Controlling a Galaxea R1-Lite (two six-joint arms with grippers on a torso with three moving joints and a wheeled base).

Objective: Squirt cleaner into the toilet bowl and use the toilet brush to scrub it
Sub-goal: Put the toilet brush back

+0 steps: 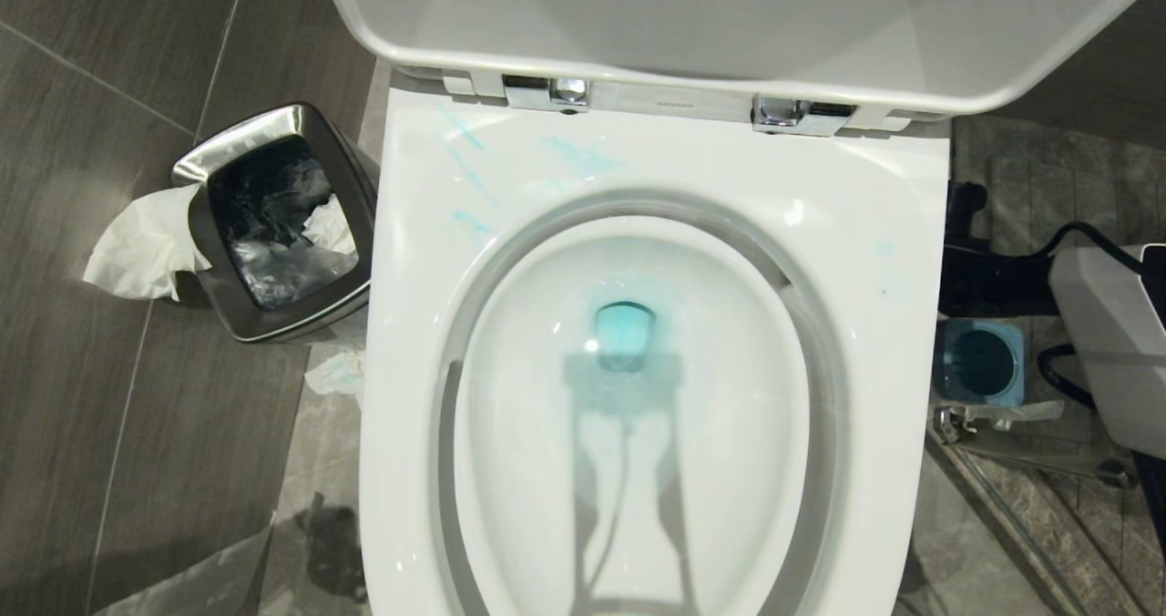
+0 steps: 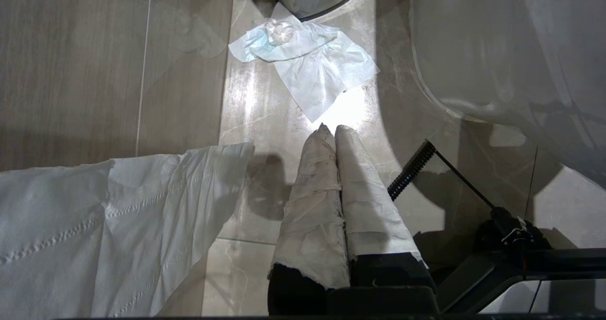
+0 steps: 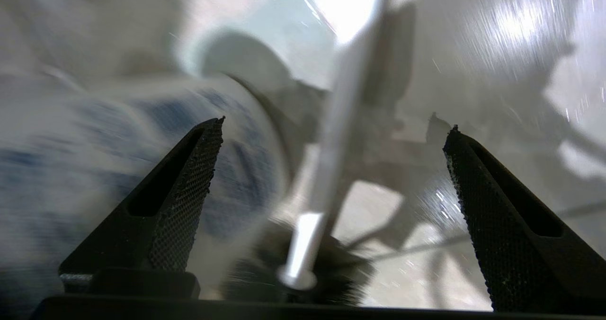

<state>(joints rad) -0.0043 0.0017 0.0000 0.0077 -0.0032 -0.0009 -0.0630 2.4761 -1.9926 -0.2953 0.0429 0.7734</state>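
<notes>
Currently seeing right gripper [image 3: 331, 126] standing wide open, both black textured fingers [image 3: 189, 187] spread far apart and gripping nothing. Between those fingers, toilet brush [image 3: 326, 168] showing blurred: slim white handle running away from the hand, black bristle head close in near the wrist, not touching either finger as far as visible. Beside one finger and partly behind it, a pale rounded body with dark blue patches lying blurred, likely the cleaner [image 3: 94, 159], lettering unreadable. Left gripper [image 2: 334, 135] sitting fully closed, its two wrapped fingers [image 2: 317, 201] pressed together and pinching nothing, pointing nearly level, only slightly downward. Just ahead of those fingertips, crumpled tissue [image 2: 312, 64] with a blue tint lying on the tile; a white paper sheet [image 2: 94, 225] hanging off to one side of the hand; outer wall of the toilet bowl [image 2: 497, 50] curving past on the other side. From the head camera, toilet bowl [image 1: 437, 233] filling the frame with lid [image 1: 729, 42] raised, blue smears on the rim, blue-tinted water [image 1: 625, 333] pooling at the drain. Steel bin [image 1: 278, 224] with paper draped over its edge standing on the left-arm side, blue brush holder [image 1: 979, 361] standing empty on the right-arm side next to a white arm housing [image 1: 1111, 343].
</notes>
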